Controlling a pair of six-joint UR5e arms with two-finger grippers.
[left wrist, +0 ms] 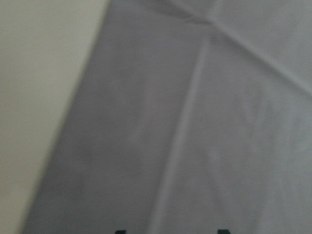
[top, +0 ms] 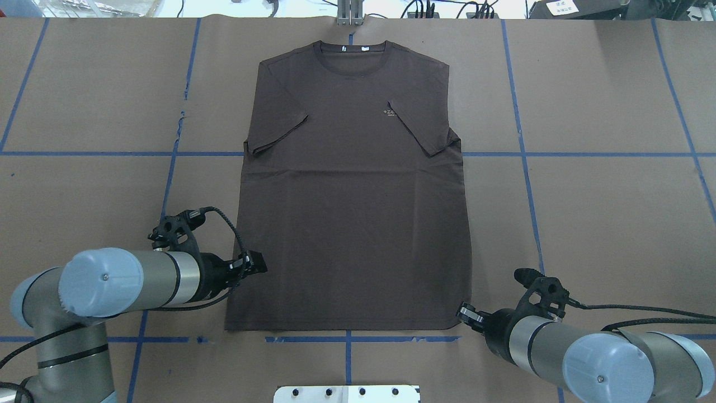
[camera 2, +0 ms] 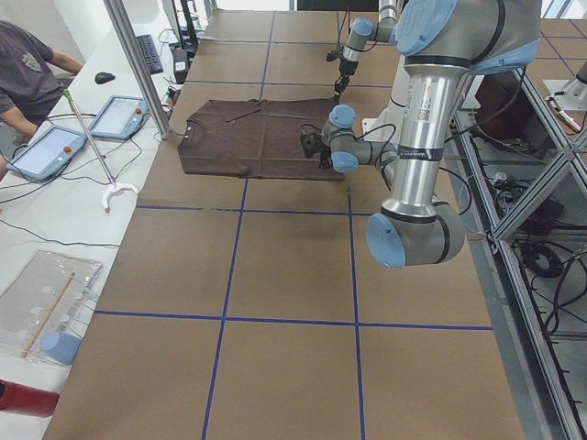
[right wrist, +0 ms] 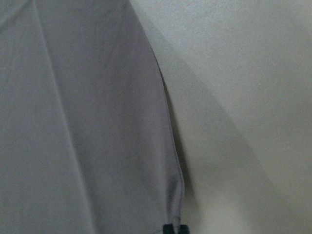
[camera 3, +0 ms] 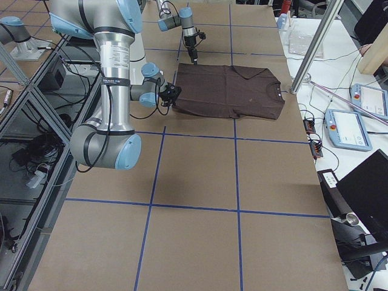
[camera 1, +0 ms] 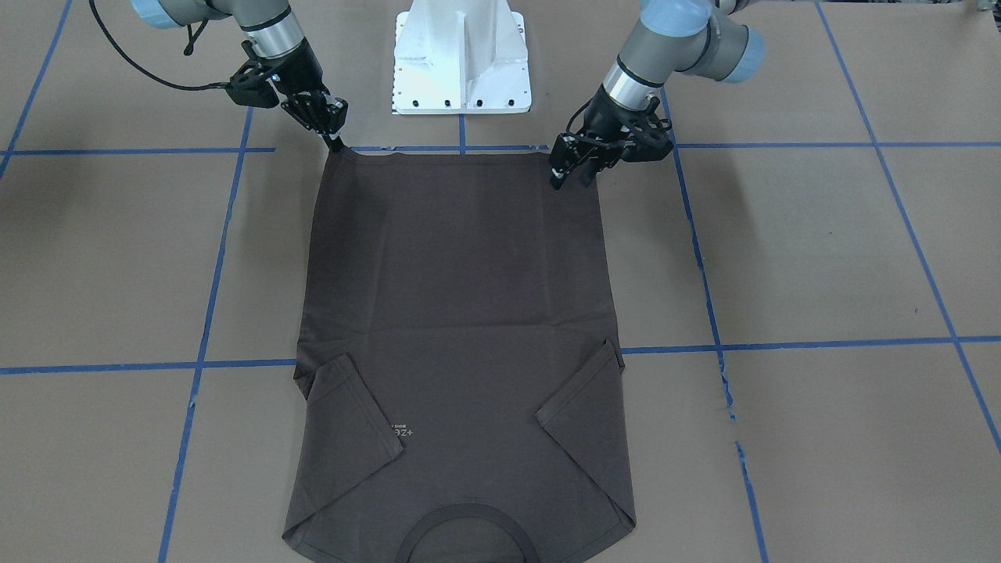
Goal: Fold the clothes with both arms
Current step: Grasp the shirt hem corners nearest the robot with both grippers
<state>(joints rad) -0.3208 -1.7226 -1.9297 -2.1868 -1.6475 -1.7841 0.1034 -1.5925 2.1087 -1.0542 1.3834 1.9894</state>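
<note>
The collar (camera 1: pixel 469 510) is nearest, the shirt (top: pixel 352 224) laid flat on the table (camera 1: pixel 821 258). One hem corner (camera 1: pixel 341 156) is pinched by the closed right gripper (camera 1: pixel 335 141). The left gripper (camera 1: pixel 569 178) is held wide open over the other, which probably must be gripped before lifting.

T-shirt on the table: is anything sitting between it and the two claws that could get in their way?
Nothing visible does. The T-shirt lies spread on the table. The right claw is pinched on one hem corner, and the left claw hangs open over the opposite side edge.
</note>
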